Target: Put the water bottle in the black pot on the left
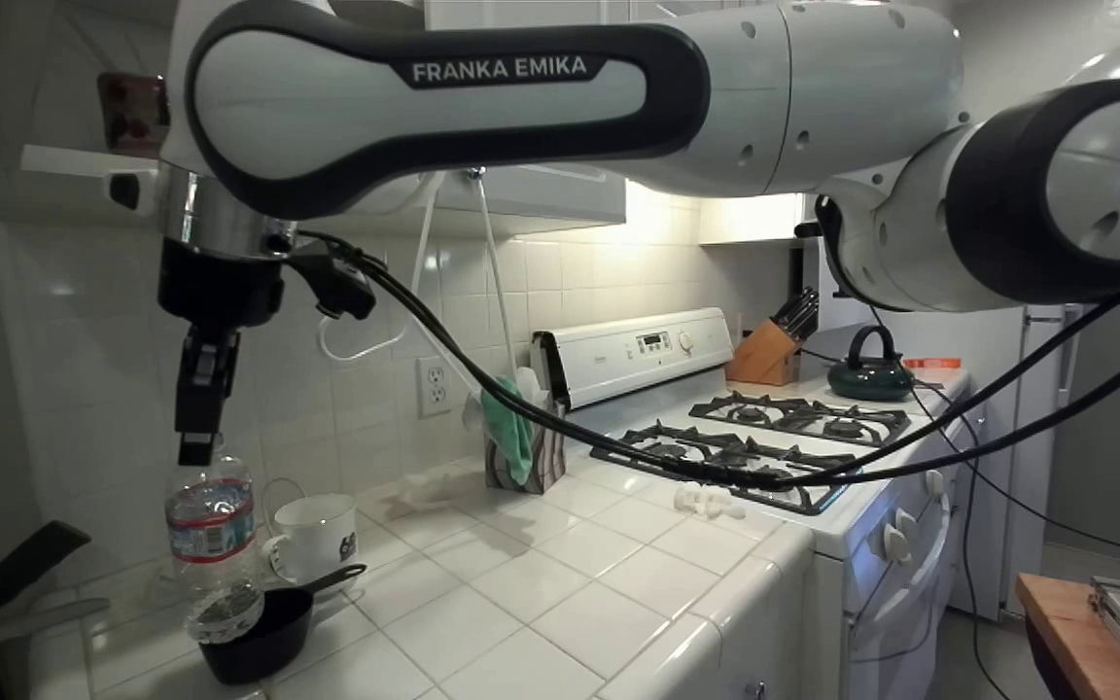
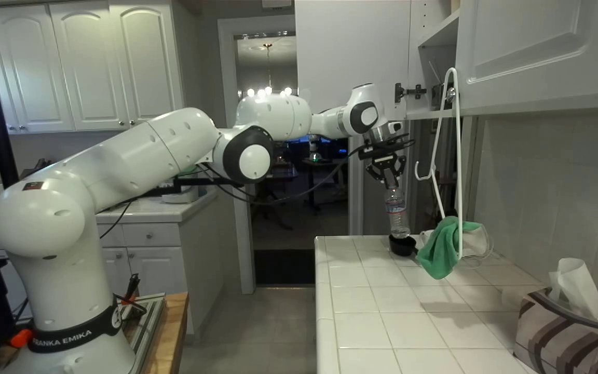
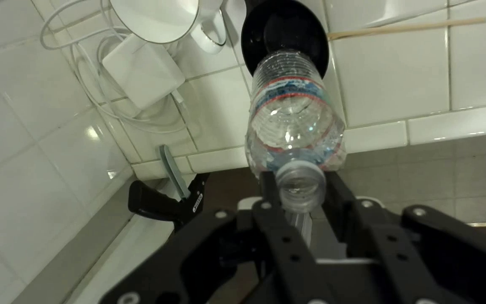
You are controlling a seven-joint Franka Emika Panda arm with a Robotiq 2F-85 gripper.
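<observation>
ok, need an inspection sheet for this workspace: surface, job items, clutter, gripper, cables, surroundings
Surface: white tiled counter.
Job items: water bottle slightly tilted, its base at the mouth of the black pot; whether it touches can't be told.
Clutter: white mug beside the black pot; green cloth; patterned tissue box; thin wooden stick.
Gripper: shut on the water bottle's neck.
Cables: black cables hanging in a slack loop; white corded adapter near the white mug.
Surroundings: gas stove, knife block, dark green kettle, open cabinet door.
</observation>
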